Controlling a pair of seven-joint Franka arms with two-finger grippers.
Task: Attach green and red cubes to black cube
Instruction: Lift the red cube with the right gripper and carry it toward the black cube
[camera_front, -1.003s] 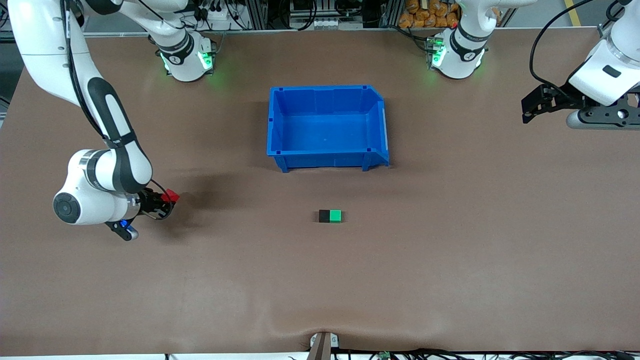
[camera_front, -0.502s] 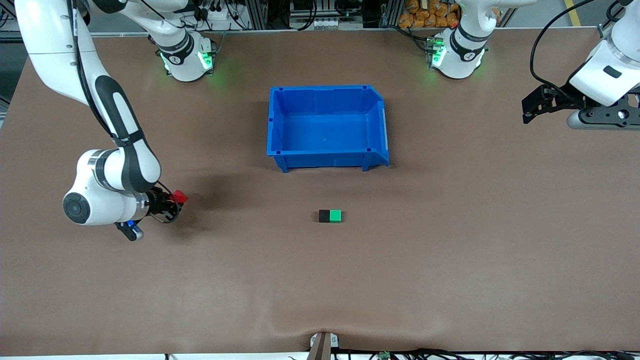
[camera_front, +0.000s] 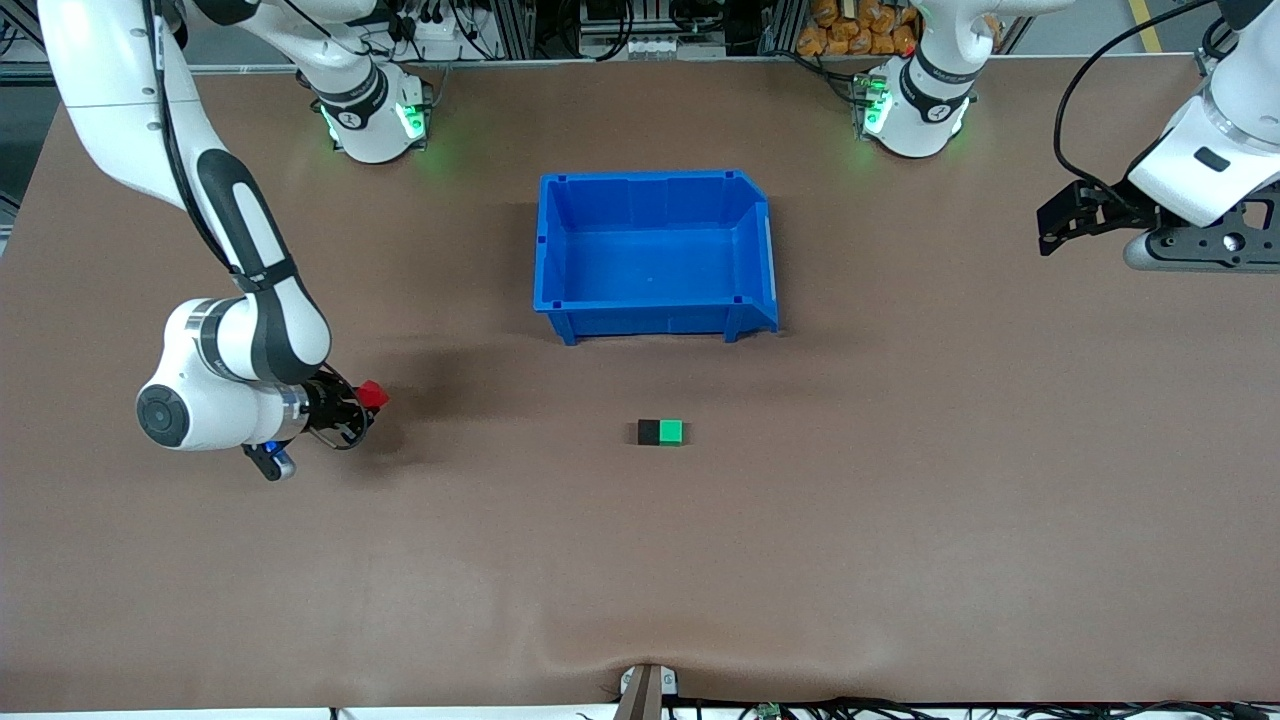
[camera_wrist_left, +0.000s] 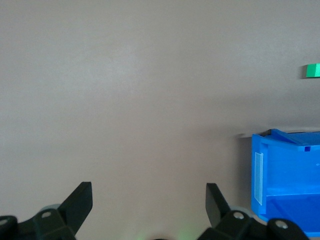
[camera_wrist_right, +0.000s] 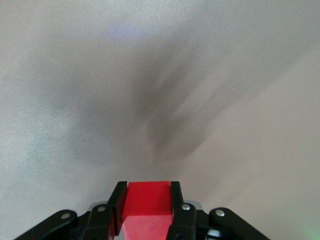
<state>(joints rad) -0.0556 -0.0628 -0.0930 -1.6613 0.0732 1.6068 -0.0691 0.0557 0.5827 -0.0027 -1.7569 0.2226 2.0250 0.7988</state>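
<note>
The black cube (camera_front: 649, 432) and the green cube (camera_front: 671, 431) sit joined side by side on the table, nearer the front camera than the blue bin; the green cube also shows in the left wrist view (camera_wrist_left: 312, 70). My right gripper (camera_front: 368, 399) is shut on the red cube (camera_front: 373, 395), held over the table toward the right arm's end; the right wrist view shows the red cube (camera_wrist_right: 147, 206) clamped between both fingers. My left gripper (camera_front: 1048, 224) is open and empty, up over the left arm's end of the table, its fingers (camera_wrist_left: 80, 200) spread wide.
A blue bin (camera_front: 570, 255), empty, stands at the table's middle toward the robots' bases; its corner shows in the left wrist view (camera_wrist_left: 280, 175). The arms' bases (camera_front: 370, 110) stand along the table's edge.
My right gripper has moved with the red cube toward the black and green pair. My left arm has shifted slightly.
</note>
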